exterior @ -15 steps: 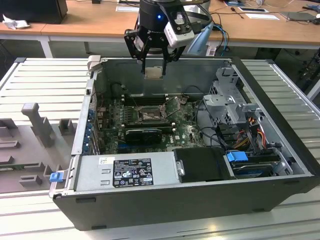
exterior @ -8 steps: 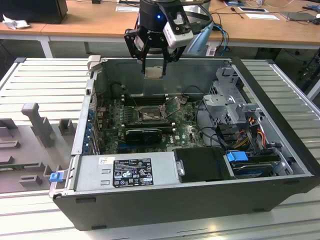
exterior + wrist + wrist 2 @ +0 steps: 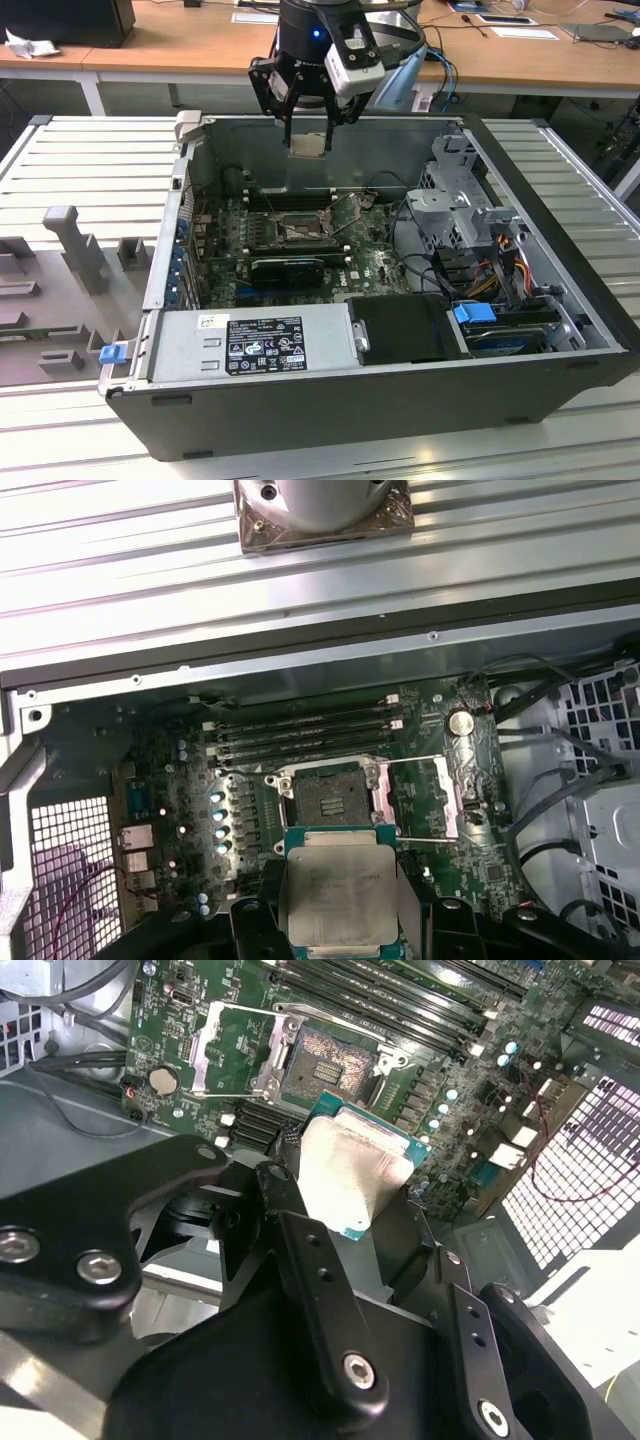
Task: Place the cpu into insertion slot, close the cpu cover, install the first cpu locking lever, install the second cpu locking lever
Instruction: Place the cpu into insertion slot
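- The computer case lies open, with the grey power supply along its front in the exterior view.
- The gripper pinches the cpu by its edges, above the motherboard.
- The cpu cover lies swung open beside the bare insertion slot, and memory slots run alongside.

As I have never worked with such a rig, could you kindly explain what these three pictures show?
It is one robot arm with a pincer at its end. The exterior view comes from a camera off the arm and looks into an open computer case lying on a ribbed table. Both wrist views come from cameras riding on the arm, looking past the pincer. The pincer is shut on the cpu, a small flat square chip, held in the air above the green board. Beneath lies the insertion slot, bare, with the cpu cover swung open beside it. A grey power supply box sits inside the case.
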Action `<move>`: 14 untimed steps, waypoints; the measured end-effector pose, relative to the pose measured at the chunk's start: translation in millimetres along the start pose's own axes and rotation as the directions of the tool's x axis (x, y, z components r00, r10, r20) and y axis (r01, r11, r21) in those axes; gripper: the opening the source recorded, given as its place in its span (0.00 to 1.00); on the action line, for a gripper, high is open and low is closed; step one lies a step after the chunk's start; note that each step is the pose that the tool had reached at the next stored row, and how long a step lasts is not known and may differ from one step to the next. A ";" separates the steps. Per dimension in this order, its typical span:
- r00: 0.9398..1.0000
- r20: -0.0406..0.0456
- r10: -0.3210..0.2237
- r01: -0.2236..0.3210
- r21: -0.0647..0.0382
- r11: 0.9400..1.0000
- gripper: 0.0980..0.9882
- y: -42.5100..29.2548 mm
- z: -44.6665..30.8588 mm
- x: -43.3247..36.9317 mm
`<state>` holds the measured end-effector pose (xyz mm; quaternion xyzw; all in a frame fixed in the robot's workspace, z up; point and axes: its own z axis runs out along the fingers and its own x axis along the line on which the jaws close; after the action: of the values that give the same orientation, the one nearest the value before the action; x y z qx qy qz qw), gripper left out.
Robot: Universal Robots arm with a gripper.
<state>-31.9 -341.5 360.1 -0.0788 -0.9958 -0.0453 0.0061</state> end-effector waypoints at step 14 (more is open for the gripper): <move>0.998 0.006 0.062 -0.062 -0.001 0.998 0.48 0.0 0.0 0.0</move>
<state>-31.9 -341.5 360.1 -0.1097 -0.9929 -0.0455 0.0047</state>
